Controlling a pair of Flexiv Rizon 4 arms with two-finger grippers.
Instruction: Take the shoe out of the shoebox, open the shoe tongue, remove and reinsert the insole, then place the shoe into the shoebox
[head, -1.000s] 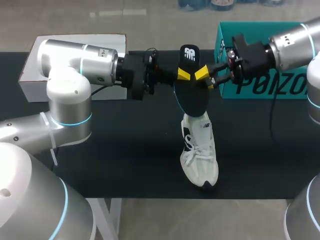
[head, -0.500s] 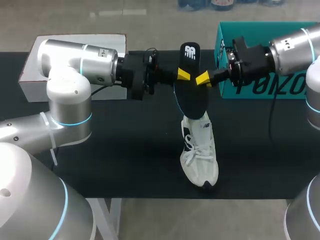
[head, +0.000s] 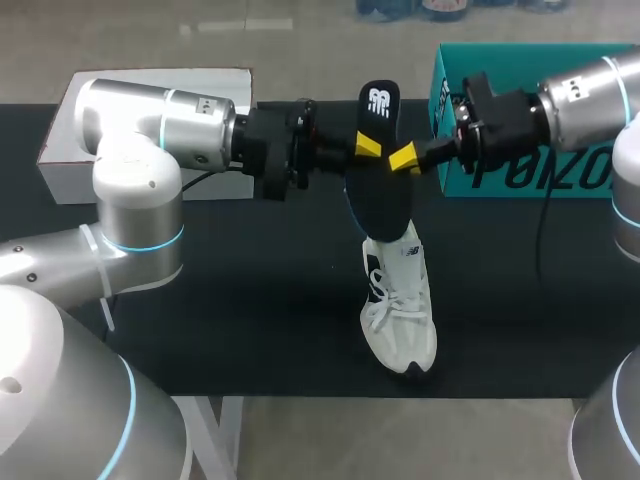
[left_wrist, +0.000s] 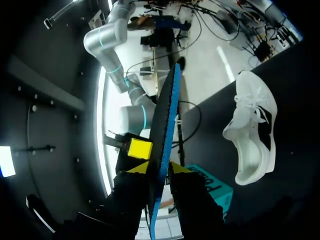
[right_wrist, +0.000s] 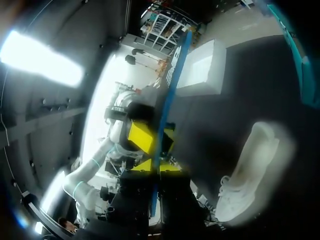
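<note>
Quick update on the insole step: the black insole (head: 380, 180) hangs up in the air over the counter (head: 250, 300), tilted face up with its near end well above the white shoe (head: 398, 310). The shoe lies on its sole, well clear of the teal shoebox (head: 540, 120).

What's changed in the last second: the right pincer (head: 404, 158) had its tips spread next to the insole, and now it's come in and clamped the edge. The left pincer (head: 368, 148) hasn't budged and is starting to open at the opposite edge; its wrist view shows a finger on each face of the insole. The insole has barely moved.

So the right arm now has the hold while the left lets go. That looks like the setup for feeding the insole back in, and boxing the shoe is left after that.
</note>
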